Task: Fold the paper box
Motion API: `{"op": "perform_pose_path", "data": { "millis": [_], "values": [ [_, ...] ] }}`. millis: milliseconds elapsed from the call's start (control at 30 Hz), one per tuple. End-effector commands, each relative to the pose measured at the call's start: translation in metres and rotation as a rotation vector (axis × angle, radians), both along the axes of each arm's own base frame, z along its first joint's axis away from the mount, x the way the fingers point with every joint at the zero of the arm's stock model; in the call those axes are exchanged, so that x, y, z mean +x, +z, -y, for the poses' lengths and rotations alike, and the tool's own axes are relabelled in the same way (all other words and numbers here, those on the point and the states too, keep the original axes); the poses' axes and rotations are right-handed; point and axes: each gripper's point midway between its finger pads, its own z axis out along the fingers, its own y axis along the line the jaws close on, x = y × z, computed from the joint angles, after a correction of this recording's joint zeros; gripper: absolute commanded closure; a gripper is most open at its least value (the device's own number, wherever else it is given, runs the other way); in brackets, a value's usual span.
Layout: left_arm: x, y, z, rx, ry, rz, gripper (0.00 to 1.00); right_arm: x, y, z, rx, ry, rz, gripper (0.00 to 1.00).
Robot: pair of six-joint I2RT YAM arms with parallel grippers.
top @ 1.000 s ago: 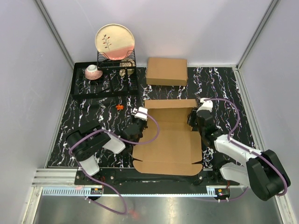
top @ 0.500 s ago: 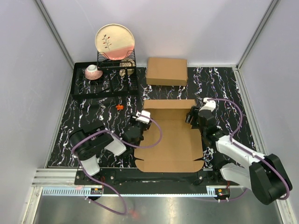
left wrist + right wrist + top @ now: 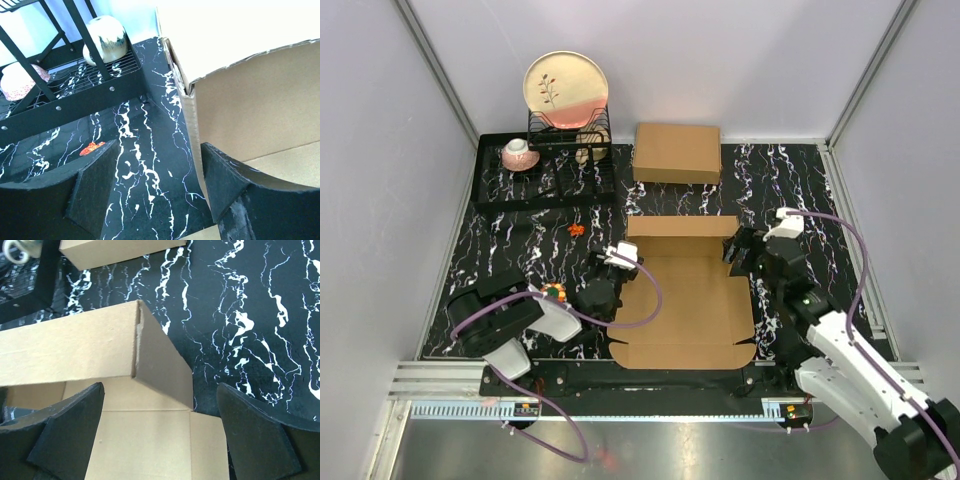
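**Change over the last second.** We see both grippers release the plain brown corrugated cardboard paper box (image 3: 685, 300).

- **Left gripper** (image 3: 157, 150): earlier nearly closed at the box's left side wall, it now stands with its jaws apart. It has drawn back toward the near left, beside that wall.
- **Right gripper** (image 3: 160, 387): earlier narrower at the right side wall, it has spread its 2 fingers (image 3: 65, 430) wide and shifted slightly right.
- **Right arm** (image 3: 850, 350): it has stretched toward the near right.
- **Box:** its right edge now lies a little farther right, and its near edge sits squarer.
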Motion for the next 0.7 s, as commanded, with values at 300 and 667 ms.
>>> {"op": "perform_pose_path", "data": {
  "millis": [300,667],
  "values": [
    [-0.033,0.062,-0.017,-0.235,0.041,0.135,0.22,-0.002,0.089,-0.005,0.125,0.01,0.144,0.0],
    [-0.039,0.062,-0.014,-0.254,0.012,0.096,0.16,0.031,0.033,-0.033,0.121,0.056,0.038,0.0]
  ]
}}
